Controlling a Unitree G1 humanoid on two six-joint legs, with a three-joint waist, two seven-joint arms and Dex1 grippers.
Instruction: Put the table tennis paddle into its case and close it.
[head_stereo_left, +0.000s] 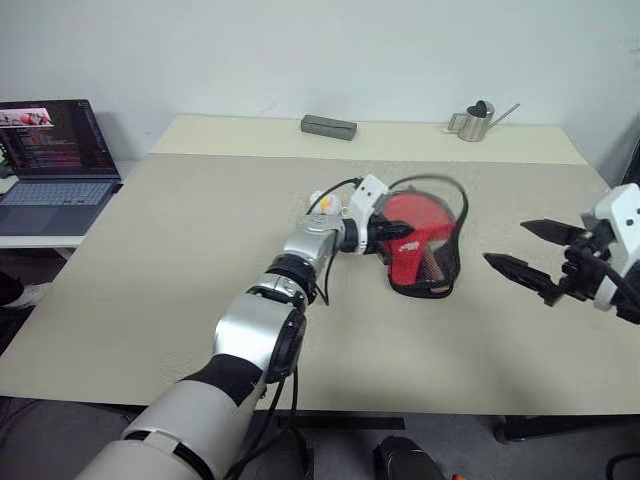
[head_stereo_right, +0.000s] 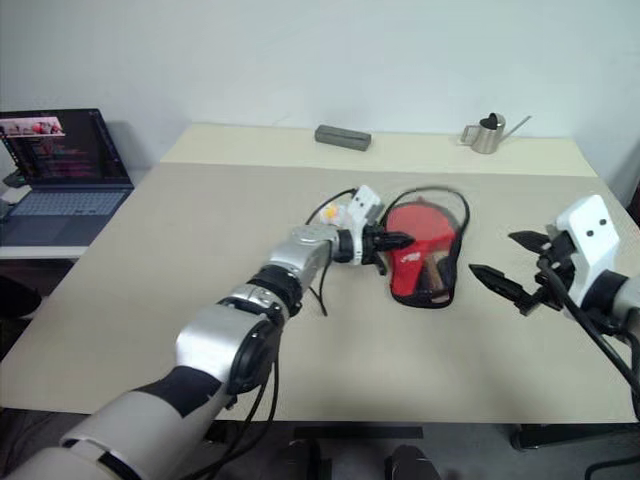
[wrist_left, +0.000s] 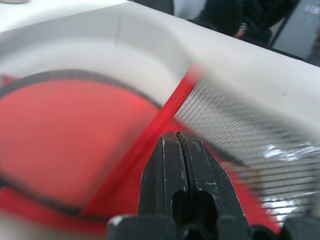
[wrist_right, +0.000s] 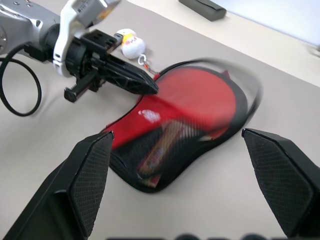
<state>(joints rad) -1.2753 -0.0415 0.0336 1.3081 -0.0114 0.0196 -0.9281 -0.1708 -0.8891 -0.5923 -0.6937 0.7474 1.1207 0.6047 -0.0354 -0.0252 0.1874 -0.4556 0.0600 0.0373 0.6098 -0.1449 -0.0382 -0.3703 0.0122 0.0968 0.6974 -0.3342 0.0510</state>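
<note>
Paddle (head_stereo_left: 415, 222) lies inside the case (head_stereo_left: 428, 262), handle toward me. My left claw (head_stereo_left: 400, 232), pressed together, sits at its left edge; my right claw (head_stereo_left: 522, 250) hangs spread, off right.

The paddle (wrist_right: 200, 97) is bright red, and its handle is light wood with stripes (red and dark). The case (wrist_right: 150, 172) is red with black net. The charm (wrist_right: 133, 45) is white and yellow.
</note>
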